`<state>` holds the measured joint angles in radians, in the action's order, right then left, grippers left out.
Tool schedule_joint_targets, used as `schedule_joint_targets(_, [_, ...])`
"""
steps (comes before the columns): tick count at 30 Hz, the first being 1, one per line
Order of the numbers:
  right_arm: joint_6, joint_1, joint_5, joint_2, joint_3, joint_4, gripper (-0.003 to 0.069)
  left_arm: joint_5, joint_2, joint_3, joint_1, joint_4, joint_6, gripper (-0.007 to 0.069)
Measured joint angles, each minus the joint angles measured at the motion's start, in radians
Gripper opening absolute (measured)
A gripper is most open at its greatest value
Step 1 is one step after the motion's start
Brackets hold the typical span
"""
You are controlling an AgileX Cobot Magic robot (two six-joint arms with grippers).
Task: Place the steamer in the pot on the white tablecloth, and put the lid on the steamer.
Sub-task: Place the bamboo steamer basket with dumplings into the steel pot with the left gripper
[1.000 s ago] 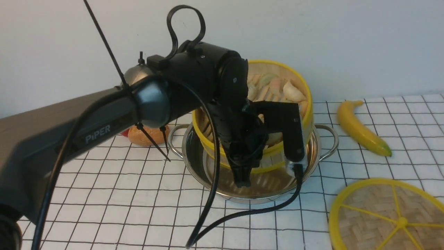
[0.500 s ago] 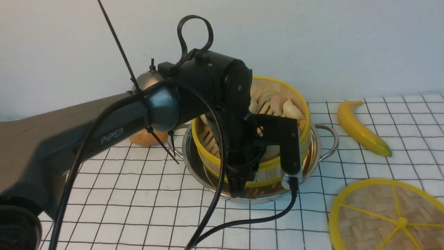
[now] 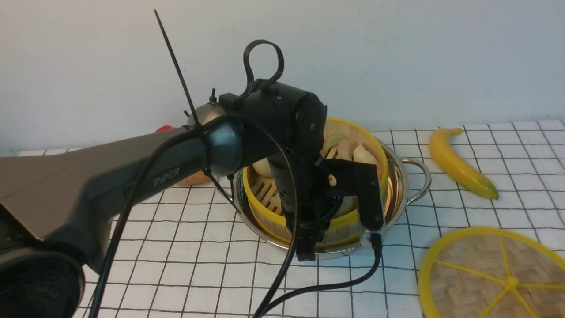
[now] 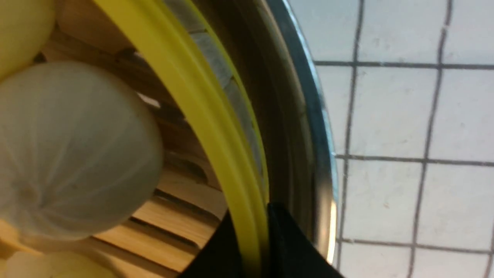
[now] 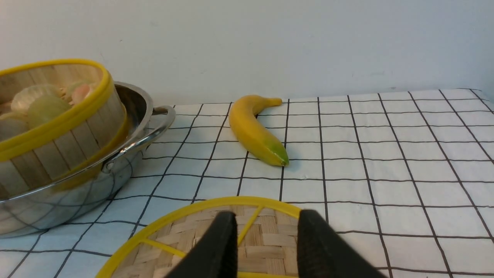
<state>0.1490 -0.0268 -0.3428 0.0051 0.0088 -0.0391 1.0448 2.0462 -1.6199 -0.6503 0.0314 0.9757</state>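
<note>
The steamer (image 3: 353,134), a bamboo basket with a yellow rim holding toy dumplings and buns, hangs tilted partly inside the shiny steel pot (image 3: 399,187) on the white tablecloth (image 3: 176,265). My left gripper (image 3: 306,247) is shut on the steamer's near rim; in the left wrist view the black fingers pinch the yellow rim (image 4: 193,96) just inside the pot's wall (image 4: 305,116). The lid (image 3: 494,278), a flat woven disc with yellow spokes, lies on the cloth at the front right. My right gripper (image 5: 266,241) hovers part open outside the front view, with nothing between its fingers.
A toy banana (image 3: 459,163) lies on the cloth right of the pot, behind the lid. A bread roll (image 3: 194,179) and something red (image 3: 164,129) sit behind my left arm. The pot's right loop handle (image 3: 421,176) sticks out toward the banana. A white wall backs the table.
My left gripper has carried the steamer downward, from hanging tilted above the pot to hanging partly inside it. The lid and banana have stayed put.
</note>
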Motion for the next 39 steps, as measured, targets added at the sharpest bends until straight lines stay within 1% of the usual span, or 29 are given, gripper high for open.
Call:
schedule_joint_targets(3, [0.000, 0.000, 0.000, 0.000, 0.000, 0.000, 0.0242, -0.024, 0.005, 0.000, 0.000, 0.005, 0.000, 0.0031])
schedule_joint_targets(23, [0.000, 0.000, 0.000, 0.000, 0.000, 0.000, 0.0242, -0.033, 0.042, 0.000, 0.000, 0.022, -0.009, 0.0031])
schedule_joint_targets(27, [0.000, 0.000, 0.000, 0.000, 0.000, 0.000, 0.0242, -0.033, 0.042, 0.000, 0.000, 0.022, -0.009, 0.0044])
schedule_joint_targets(32, [0.000, 0.000, 0.000, 0.000, 0.000, 0.000, 0.0242, -0.032, 0.042, -0.001, 0.000, 0.021, -0.009, 0.0114])
schedule_joint_targets(33, [0.000, 0.000, 0.000, 0.000, 0.000, 0.000, 0.0242, -0.034, 0.041, -0.004, 0.000, 0.021, -0.009, 0.0137])
schedule_joint_targets(35, [0.000, 0.000, 0.000, 0.000, 0.000, 0.000, 0.0242, -0.038, 0.038, -0.009, 0.000, 0.017, -0.009, 0.0211])
schedule_joint_targets(36, [0.000, 0.000, 0.000, 0.000, 0.000, 0.000, 0.0242, -0.041, 0.036, -0.009, 0.000, 0.017, -0.009, 0.0223])
schedule_joint_targets(39, [0.000, 0.000, 0.000, 0.000, 0.000, 0.000, 0.0242, -0.055, 0.035, -0.010, 0.000, 0.011, -0.009, 0.0300])
